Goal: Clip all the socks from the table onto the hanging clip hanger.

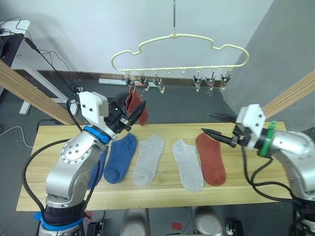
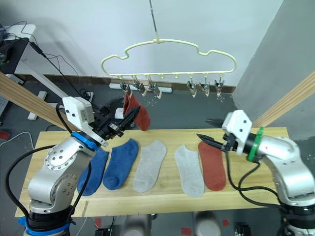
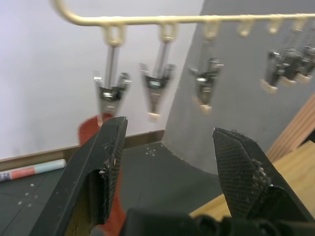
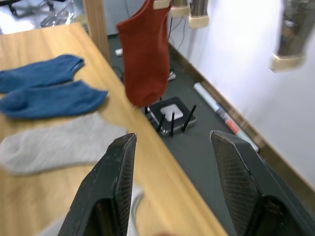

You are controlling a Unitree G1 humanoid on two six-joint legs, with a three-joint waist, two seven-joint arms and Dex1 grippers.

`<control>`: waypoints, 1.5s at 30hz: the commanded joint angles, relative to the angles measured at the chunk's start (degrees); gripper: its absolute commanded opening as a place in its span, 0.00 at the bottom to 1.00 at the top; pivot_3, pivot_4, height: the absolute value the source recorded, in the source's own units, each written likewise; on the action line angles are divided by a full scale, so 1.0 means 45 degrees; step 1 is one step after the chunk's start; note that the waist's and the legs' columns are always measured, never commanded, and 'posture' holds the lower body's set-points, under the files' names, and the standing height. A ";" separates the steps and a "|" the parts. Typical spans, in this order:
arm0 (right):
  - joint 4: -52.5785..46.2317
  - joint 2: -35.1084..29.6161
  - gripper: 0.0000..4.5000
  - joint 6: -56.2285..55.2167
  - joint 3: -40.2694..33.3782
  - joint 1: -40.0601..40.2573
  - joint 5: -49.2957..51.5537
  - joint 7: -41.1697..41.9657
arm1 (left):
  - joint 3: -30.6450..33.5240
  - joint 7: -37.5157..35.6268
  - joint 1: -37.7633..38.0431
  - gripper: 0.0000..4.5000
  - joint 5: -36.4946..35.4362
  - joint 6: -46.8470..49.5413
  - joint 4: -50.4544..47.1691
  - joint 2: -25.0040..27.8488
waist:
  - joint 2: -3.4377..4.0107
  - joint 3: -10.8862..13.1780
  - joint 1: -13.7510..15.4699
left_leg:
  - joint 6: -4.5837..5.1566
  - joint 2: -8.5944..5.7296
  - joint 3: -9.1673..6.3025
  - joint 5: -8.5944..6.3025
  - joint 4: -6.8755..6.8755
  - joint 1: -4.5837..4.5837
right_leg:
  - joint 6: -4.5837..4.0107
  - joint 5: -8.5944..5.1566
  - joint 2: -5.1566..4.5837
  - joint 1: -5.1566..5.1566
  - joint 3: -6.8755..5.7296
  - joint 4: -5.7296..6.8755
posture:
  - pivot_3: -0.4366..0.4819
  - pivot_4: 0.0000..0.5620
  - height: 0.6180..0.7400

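Note:
The pale yellow clip hanger (image 1: 179, 37) hangs over the far edge of the table (image 1: 162, 194). One rust red sock (image 1: 134, 101) dangles from its leftmost clip (image 3: 110, 93). My left gripper (image 1: 138, 114) is open right beside that sock, just below the clips, and holds nothing. On the table lie two blue socks (image 1: 120, 157) (image 2: 96, 168), two light grey socks (image 1: 150, 160) (image 1: 188, 163) and another rust red sock (image 1: 211, 158). The right gripper (image 1: 206, 123) hovers open above the top of the red sock on the table.
Two slanted wooden poles (image 1: 29, 93) (image 1: 290, 96) flank the table. Behind the table, a black router (image 4: 170, 115) and cables sit on the dark floor. The hanger's other clips (image 1: 210, 81) hang without socks.

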 commanded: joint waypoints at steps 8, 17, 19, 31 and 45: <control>0.0239 -0.2050 0.55 0.1327 -0.0941 -0.1080 0.2328 0.1038 | -0.0762 0.0344 0.0584 0.68 0.0946 -0.1067 -0.0461 -0.1063 | -0.0014 0.0010 -0.0042 | 0.0001 -0.0010 0.0025 0.0001 0.0005 0.0025 | -0.0006 0.0005 0.0039 0.0014 0.0026 -0.0004 | 0.25 0.72 1.00; -0.0228 -0.1613 0.56 0.1493 -0.0385 -0.1255 0.2640 0.0207 | -0.0979 0.0921 0.0417 0.56 0.2168 -0.2348 0.0109 -0.2059 | -0.0026 0.0018 -0.0005 | 0.0002 -0.0007 0.0022 0.0000 0.0001 0.0019 | -0.0005 0.0005 0.0025 0.0015 0.0021 -0.0011 | 0.25 0.73 1.00; -0.0276 -0.1548 0.56 0.1522 -0.0298 -0.1252 0.2674 0.0101 | -0.1075 0.1199 0.0377 0.50 0.2538 -0.2463 0.0229 -0.2235 | -0.0026 0.0018 -0.0006 | 0.0002 -0.0007 0.0020 0.0000 0.0001 0.0019 | -0.0005 0.0005 0.0025 0.0015 0.0020 -0.0010 | 0.25 0.73 1.00; -0.0362 -0.1709 0.56 0.1595 -0.0124 -0.1253 0.3030 -0.0007 | -0.0892 0.2190 -0.0564 0.50 0.3312 -0.3047 0.1447 -0.3223 | -0.0036 0.0023 -0.0007 | 0.0002 -0.0014 0.0018 0.0000 0.0003 0.0018 | -0.0005 0.0005 0.0030 0.0016 0.0014 -0.0007 | 0.24 0.73 1.00; -0.0318 -0.1788 0.56 0.1715 -0.0143 -0.1358 0.3086 0.0003 | -0.0817 0.2316 -0.1862 0.50 0.3345 -0.3222 0.2453 -0.3396 | -0.0038 0.0025 -0.0013 | 0.0002 -0.0016 0.0017 0.0000 0.0005 0.0017 | -0.0004 0.0006 0.0031 0.0016 0.0011 -0.0006 | 0.24 0.74 1.00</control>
